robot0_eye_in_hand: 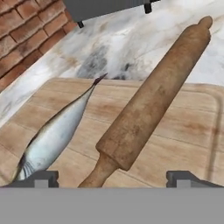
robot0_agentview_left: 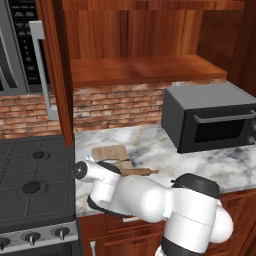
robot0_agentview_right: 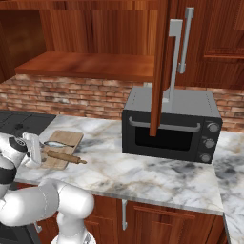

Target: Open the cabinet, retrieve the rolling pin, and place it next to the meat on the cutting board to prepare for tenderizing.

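The rolling pin lies flat on the cutting board, its near handle between my gripper fingertips, which stand wide apart and touch nothing. The meat, a slim silvery fish, lies on the board just left of the pin, roughly parallel to it. From the right base view my gripper hovers at the near end of the rolling pin, beside the meat on the cutting board. The cabinet above stands open, its shelf bare, its door swung out.
A dark countertop oven sits on the marble counter right of the board. A black stove lies left of it. The open cabinet door with its silver handle hangs out over the counter. Brick wall behind.
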You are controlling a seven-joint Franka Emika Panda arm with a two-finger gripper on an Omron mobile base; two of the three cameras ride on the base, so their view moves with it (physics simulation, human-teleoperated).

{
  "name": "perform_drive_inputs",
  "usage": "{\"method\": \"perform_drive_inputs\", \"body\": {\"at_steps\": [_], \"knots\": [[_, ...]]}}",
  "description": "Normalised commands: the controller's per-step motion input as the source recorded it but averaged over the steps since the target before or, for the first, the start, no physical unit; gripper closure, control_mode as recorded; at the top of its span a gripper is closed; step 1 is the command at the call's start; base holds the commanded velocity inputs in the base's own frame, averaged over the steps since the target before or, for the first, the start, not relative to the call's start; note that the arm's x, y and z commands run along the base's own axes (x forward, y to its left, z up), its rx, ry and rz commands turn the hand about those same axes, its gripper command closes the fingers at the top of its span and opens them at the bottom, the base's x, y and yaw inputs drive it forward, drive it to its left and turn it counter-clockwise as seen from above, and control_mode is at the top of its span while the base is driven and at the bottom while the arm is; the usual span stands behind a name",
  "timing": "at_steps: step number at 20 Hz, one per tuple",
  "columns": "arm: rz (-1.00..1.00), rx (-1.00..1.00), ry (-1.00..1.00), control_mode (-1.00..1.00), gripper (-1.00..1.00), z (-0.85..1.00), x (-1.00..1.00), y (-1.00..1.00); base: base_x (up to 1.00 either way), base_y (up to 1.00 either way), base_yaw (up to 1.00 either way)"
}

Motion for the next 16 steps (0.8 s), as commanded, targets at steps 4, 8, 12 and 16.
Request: {"method": "perform_drive_inputs", "body": {"at_steps": [4, 8, 12, 16], "knots": [[0.08, 0.00, -0.17, -1.00, -1.00, 0.00, -0.16, 0.02, 0.00, 0.00, 0.00], [0.08, 0.00, -0.19, -1.00, -1.00, 0.03, -0.16, 0.00, 0.00, 0.00, 0.00], [0.09, 0.00, -0.21, -1.00, -1.00, 0.27, -0.05, 0.05, 0.00, 0.00, 0.00], [0.10, 0.00, -0.18, -1.00, -1.00, 0.47, 0.00, 0.11, 0.00, 0.00, 0.00]]}}
